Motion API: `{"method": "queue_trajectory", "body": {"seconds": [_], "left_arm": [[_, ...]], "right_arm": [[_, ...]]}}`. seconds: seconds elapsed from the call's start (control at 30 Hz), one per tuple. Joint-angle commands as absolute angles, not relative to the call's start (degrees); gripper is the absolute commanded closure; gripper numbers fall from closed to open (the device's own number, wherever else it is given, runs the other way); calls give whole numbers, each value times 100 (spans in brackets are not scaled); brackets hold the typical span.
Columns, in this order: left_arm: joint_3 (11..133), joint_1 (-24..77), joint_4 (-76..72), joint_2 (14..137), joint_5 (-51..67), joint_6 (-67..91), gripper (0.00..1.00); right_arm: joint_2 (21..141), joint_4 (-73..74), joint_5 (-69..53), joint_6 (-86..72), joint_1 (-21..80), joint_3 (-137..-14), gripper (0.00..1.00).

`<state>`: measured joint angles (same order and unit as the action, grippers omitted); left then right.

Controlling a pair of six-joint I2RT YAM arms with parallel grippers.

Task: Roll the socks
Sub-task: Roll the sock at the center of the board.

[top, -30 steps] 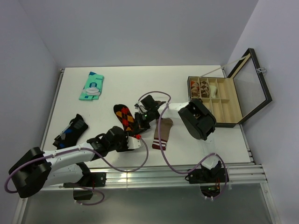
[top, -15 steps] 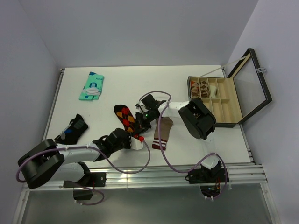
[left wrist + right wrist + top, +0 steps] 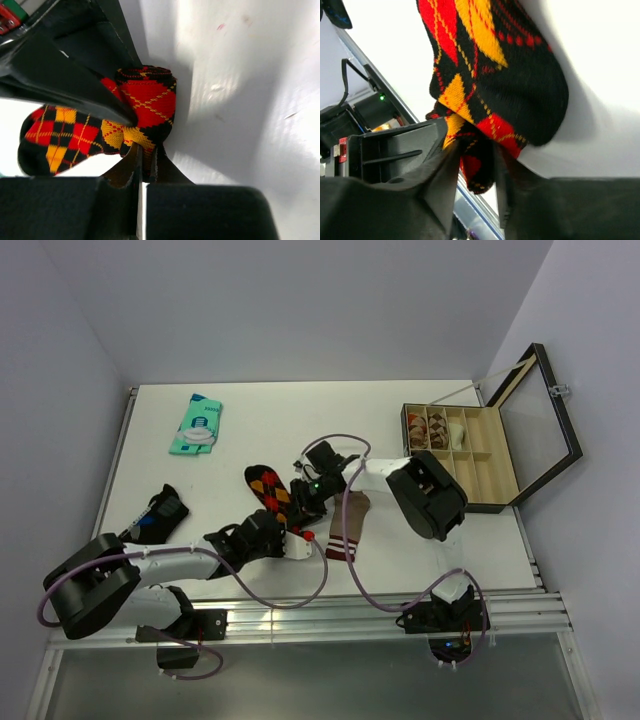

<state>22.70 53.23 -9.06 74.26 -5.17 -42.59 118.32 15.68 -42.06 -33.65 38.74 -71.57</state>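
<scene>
The black argyle sock [image 3: 266,486] lies mid-table, its near end bunched between both grippers. In the left wrist view, my left gripper [image 3: 145,152] is shut on a fold of the argyle sock [image 3: 147,100]. The right gripper's dark body [image 3: 55,70] sits close at the upper left. My right gripper [image 3: 476,150] has its jaws apart, and a fold of the argyle sock [image 3: 490,65] hangs between them. From above, the left gripper [image 3: 292,539] and right gripper [image 3: 304,502] meet at the sock's near end. The tan-brown sock [image 3: 347,524] with the maroon striped cuff lies flat just to the right.
A teal flat packet [image 3: 196,424] lies at the back left. A black and blue sock [image 3: 152,519] lies at the left edge. An open compartment box [image 3: 462,455] with a raised lid [image 3: 545,420] stands at the right. Purple cables loop over the near table.
My left gripper has reached right to the argyle sock's near end and shut on a fold. The right gripper's jaws have parted around the fabric that they held.
</scene>
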Motion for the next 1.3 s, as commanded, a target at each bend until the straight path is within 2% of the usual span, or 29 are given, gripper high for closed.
{"method": "queue_trajectory", "body": {"seconds": [0.0,0.2,0.47,0.8,1.07,1.23,1.27], "left_arm": [[2566,5396,217,7620,579,-3710,100],[2794,5353,816,7366,1185,-3331,100],[3348,4676,1730,7426,2258,-3181,100],[4735,4017,3523,8839,3506,-3726,100],[5835,3630,4990,10080,4095,-4121,100],[6547,3498,5572,10836,4149,-4131,100],[6609,3489,5624,10933,4131,-4105,100]], "right_arm": [[11567,1477,-3077,-3375,3859,-6751,57],[10311,494,-2365,-3866,3657,-5785,46],[8843,-360,-1214,-4306,3366,-4449,43],[6770,-1413,-449,-4219,3322,-2779,43],[5021,-2539,-914,-3648,3357,-1250,43],[4483,-2663,-546,-3051,3936,-958,43],[4474,-2663,-449,-2972,4077,-993,45]]}}
